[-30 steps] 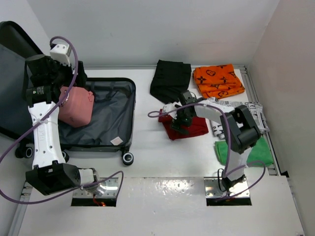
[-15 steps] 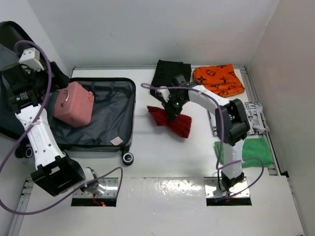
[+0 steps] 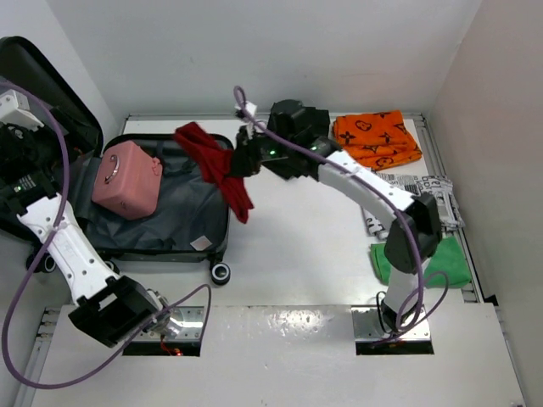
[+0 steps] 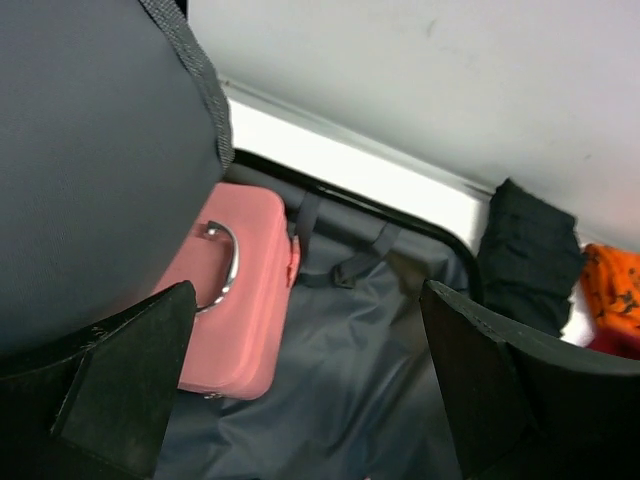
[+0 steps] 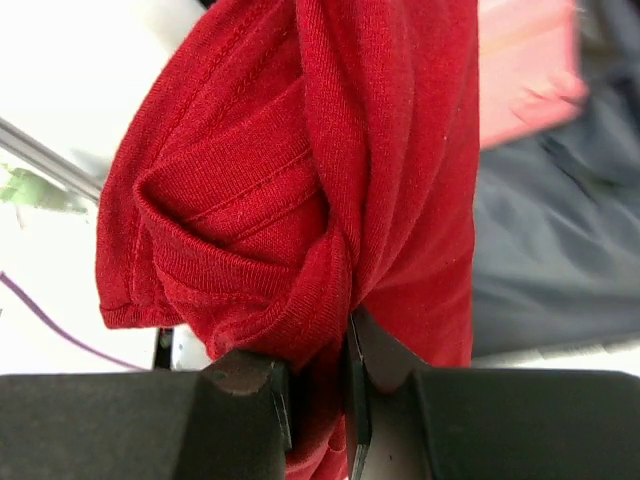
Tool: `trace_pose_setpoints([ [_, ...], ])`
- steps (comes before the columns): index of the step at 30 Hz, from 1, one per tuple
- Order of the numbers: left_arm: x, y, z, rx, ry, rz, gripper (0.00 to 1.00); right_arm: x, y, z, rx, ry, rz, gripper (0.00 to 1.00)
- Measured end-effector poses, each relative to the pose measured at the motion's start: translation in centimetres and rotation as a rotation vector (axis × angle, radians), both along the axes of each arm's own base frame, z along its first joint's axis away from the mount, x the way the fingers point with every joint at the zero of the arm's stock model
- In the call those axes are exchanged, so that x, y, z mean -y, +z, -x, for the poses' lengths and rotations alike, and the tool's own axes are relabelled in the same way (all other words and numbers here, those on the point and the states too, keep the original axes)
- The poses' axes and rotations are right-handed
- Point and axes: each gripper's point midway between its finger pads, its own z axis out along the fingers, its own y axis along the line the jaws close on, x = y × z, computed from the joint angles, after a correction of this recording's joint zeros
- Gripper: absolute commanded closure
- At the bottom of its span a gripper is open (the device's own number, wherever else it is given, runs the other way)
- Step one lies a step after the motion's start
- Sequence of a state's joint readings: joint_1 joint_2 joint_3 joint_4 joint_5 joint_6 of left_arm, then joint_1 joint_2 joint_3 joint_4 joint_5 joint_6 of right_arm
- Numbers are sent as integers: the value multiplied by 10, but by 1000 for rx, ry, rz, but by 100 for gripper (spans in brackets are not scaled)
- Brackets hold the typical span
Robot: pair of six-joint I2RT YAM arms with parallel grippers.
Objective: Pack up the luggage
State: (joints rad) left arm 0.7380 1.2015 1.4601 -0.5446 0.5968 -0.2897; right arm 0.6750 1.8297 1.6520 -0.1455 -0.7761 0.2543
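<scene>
Right gripper [image 5: 346, 372] is pinched tight on a bunched red garment [image 5: 330, 180], which in the top view hangs in the air above the 2 o'clock corner of the open luggage [image 3: 182, 212]; the luggage lies at 9 o'clock on the table, with a pink box [image 3: 127, 180] resting in its 10 o'clock part. This looks like the carry-and-drop step: next, the garment should travel toward 9 o'clock until it clears the rim, then be lowered onto bare lining beside the box and let go. Left gripper [image 4: 320, 400] is spread and empty at the lid side. An orange cloth [image 3: 376, 140] at 1 o'clock bears a dark monogram print, too small to read.
</scene>
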Motion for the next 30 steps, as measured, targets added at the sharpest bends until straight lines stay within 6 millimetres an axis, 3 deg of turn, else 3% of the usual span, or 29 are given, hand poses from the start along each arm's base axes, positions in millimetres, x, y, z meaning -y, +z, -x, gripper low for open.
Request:
trace_pose_setpoints([
  [4, 7, 13, 10, 57, 13, 15, 0, -52, -23, 13, -32, 65, -62, 100],
  [8, 11, 31, 18, 115, 30, 15, 0, -98, -83, 20, -116, 76, -58, 100],
  [11, 15, 42, 21, 159, 38, 22, 0, -121, -127, 24, -150, 62, -39, 100],
  [14, 18, 46, 22, 200, 42, 50, 0, -141, -154, 25, -165, 50, -53, 100],
  [17, 20, 48, 20, 225, 32, 76, 0, -162, -159, 25, -161, 47, -88, 100],
  [22, 28, 43, 19, 216, -9, 90, 3, -200, -142, 19, -134, 39, -181, 97],
  [27, 38, 26, 25, 142, -57, 87, 4, -225, -138, 40, -153, 67, -216, 100],
  [29, 41, 22, 28, 115, -63, 84, 4, -229, -137, 52, -173, 81, -220, 87],
  [30, 41, 22, 30, 108, -64, 79, 4, -231, -136, 55, -181, 87, -224, 75],
])
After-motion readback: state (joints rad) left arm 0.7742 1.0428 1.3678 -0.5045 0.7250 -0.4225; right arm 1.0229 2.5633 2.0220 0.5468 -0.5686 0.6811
